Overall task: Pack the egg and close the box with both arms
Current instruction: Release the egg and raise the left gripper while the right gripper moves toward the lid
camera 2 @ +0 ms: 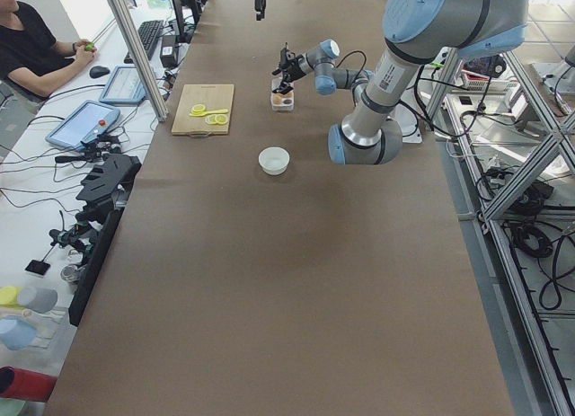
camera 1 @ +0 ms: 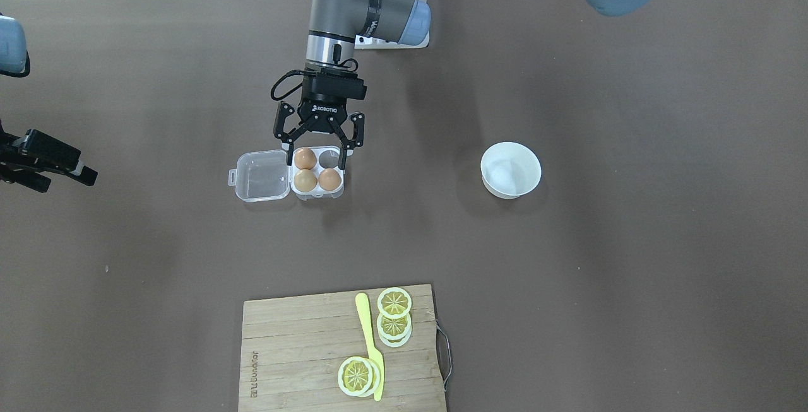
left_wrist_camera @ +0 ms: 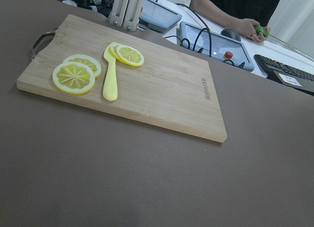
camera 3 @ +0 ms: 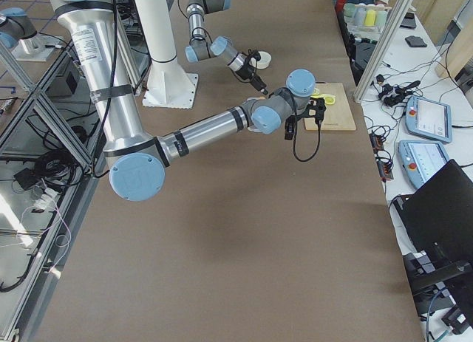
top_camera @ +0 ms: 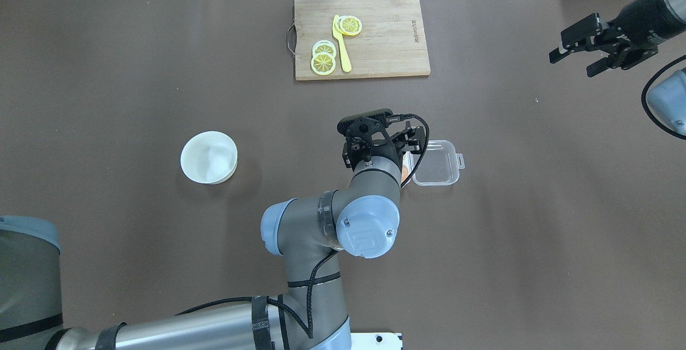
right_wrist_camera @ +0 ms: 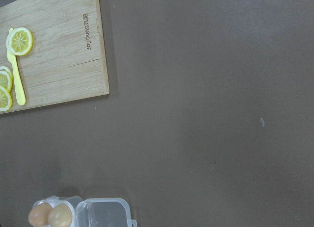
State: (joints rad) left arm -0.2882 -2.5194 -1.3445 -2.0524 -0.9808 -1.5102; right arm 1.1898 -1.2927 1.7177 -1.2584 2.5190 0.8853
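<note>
Box (camera 1: 317,195) stands open at mid-table, and closing is judged not yet begun. Left arm (top_camera: 305,232) reaches out from the robot's side and hangs the left gripper (camera 1: 316,159) directly over the base. Its jaws are spread wide and hold nothing, one finger on either side of the row of cells nearest the robot. Right arm (camera 3: 207,128) holds the right gripper (top_camera: 576,58) well apart from the work, jaws likewise parted and empty. Cutting board (camera 1: 341,349), with lemon slices and a yellow knife, lies at the operators' side. White bowl (camera 1: 511,192) sits apart, toward the left arm's side. Lid (camera 1: 259,175) lies flat beside the base, latch tab (camera 1: 232,177) outermost. Egg (camera 1: 305,158), taken to be the pinkish one, sits in the robot-side cell next to the lid, between the spread fingers. Two more eggs fill the other row, and the fourth cell is empty. Risks, as judged:

- Swinging the lid over while the fingers stand above the base would jam it against them.
- A finger could clip the egg on lifting.
- The light case could slide if pushed without a hold, leaving the tab unlatched.

In the overhead view the left wrist hides the base and eggs. The right wrist view cuts the box off at its lower edge. The bowl's contents cannot be made out.
</note>
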